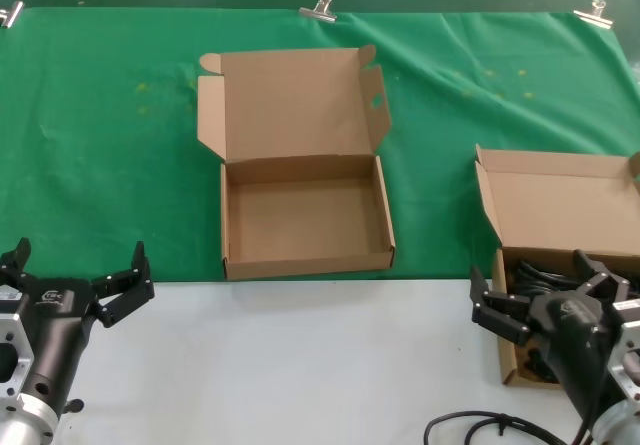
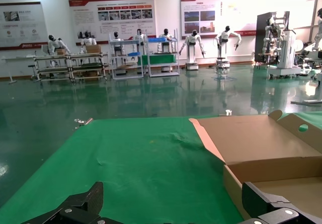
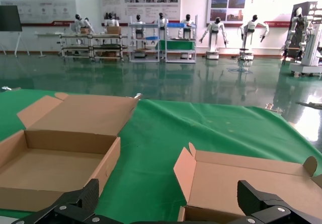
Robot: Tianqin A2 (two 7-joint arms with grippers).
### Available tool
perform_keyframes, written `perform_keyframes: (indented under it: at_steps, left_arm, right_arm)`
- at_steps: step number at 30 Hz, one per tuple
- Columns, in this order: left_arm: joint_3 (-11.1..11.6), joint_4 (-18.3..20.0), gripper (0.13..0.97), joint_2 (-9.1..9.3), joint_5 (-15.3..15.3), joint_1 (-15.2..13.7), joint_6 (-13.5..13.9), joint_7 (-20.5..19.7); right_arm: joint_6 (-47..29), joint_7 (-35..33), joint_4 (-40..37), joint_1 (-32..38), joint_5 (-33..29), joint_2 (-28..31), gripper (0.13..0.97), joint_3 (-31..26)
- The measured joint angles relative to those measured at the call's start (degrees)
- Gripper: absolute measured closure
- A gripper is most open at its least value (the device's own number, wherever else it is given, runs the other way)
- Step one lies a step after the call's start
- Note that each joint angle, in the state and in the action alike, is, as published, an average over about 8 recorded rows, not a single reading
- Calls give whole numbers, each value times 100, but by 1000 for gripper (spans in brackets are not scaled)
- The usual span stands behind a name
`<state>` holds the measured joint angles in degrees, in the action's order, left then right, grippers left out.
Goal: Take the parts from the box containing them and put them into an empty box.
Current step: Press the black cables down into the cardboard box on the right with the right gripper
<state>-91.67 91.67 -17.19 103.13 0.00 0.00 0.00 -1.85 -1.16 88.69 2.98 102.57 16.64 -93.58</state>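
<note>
The empty box (image 1: 305, 220) lies open at the middle of the green cloth, its lid folded back behind it, with an oval slot in one wide side flap. It also shows as the empty box (image 2: 271, 148) and the empty box (image 3: 60, 168). The box containing them (image 1: 565, 215) sits at the right, with black parts (image 1: 545, 263) inside; the right wrist view shows only this box's lid (image 3: 251, 178). My right gripper (image 1: 533, 287) (image 3: 168, 194) hovers open at that box's near left corner. My left gripper (image 1: 80, 260) (image 2: 173, 199) waits open at the lower left, over the cloth's near edge.
A green cloth (image 1: 100, 145) covers the far part of the table, held by metal clips (image 1: 320, 7) along its back edge. The bare white tabletop (image 1: 300, 365) runs along the near side. A black cable (image 1: 480, 427) lies at the lower right.
</note>
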Motion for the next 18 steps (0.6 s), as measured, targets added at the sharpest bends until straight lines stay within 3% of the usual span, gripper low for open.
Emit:
perform_keyframes:
  at_steps: [18]
  left_arm:
    - [0, 0, 132, 0, 0, 0, 0, 0]
  right_arm:
    - [-3, 2, 7, 6, 1, 8, 129, -7]
